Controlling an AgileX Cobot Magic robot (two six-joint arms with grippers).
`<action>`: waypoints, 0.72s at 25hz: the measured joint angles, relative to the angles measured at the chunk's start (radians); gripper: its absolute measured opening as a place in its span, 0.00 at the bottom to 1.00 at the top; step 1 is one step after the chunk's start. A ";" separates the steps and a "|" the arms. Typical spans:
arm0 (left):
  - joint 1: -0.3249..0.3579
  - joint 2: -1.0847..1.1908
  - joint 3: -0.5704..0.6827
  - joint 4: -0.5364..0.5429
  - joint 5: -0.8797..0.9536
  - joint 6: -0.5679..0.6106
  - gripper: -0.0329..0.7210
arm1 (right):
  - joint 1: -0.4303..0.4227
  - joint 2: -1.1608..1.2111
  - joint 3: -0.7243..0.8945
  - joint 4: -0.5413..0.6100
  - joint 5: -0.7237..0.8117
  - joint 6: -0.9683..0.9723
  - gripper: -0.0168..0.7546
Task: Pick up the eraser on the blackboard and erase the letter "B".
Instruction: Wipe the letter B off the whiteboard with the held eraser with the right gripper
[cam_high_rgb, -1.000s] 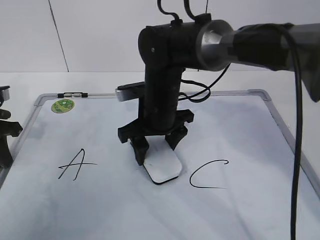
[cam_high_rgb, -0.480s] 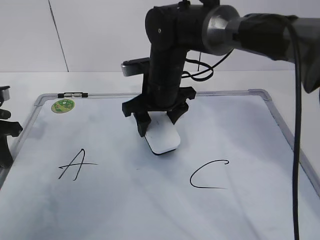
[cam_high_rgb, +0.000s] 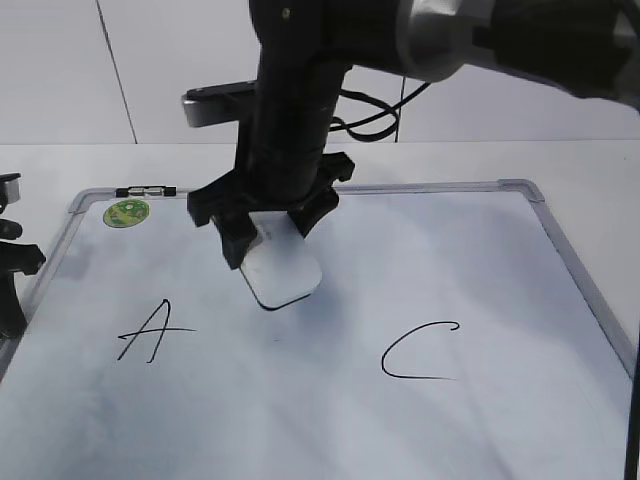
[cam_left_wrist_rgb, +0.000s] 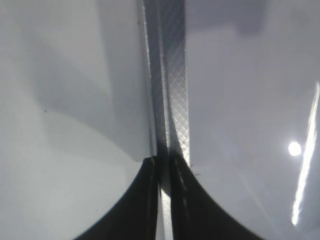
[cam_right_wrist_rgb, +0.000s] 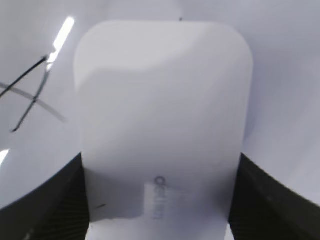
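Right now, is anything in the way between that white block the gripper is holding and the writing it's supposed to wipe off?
Nothing visible is. The right gripper holds the flat white plastic eraser over bare white dry-erase board. Between the black letters "A" and "C" no "B" shows, only faint smudges.

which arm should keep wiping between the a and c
Right. Its gripper already clamps the eraser over the board between A and C; the left gripper sits at the board's left edge.

Whiteboard (cam_left_wrist_rgb: 240, 100) frame edge between seemingly closed end effector (cam_left_wrist_rgb: 162, 200) fingers.
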 joint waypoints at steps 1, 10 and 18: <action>0.000 0.000 0.000 0.000 0.000 0.000 0.06 | 0.020 -0.010 0.019 0.000 -0.001 -0.001 0.70; 0.000 0.000 0.000 -0.001 0.000 0.000 0.06 | 0.122 -0.037 0.176 -0.023 -0.003 -0.005 0.70; 0.000 0.000 0.000 -0.002 0.002 0.000 0.06 | 0.160 -0.035 0.195 -0.023 -0.003 -0.007 0.70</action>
